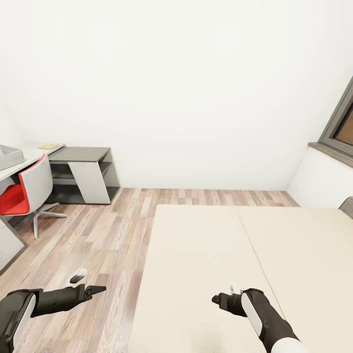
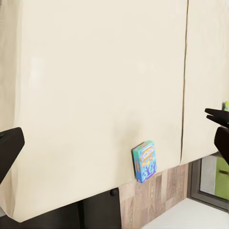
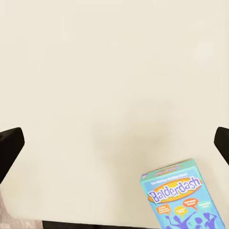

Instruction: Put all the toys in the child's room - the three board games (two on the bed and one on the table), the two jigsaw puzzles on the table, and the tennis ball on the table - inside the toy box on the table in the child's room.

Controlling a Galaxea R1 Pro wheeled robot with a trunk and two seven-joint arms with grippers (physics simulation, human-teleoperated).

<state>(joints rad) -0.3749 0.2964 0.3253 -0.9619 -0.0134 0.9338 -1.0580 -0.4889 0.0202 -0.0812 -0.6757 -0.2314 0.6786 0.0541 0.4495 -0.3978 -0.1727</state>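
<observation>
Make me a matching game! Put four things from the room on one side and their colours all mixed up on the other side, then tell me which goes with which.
Things:
1. chair seat
2. mattress
3. board game
4. wall

Colours:
A. white
B. blue-green
C. red
D. beige

Pairs: 1-C, 2-D, 3-B, 4-A
</observation>
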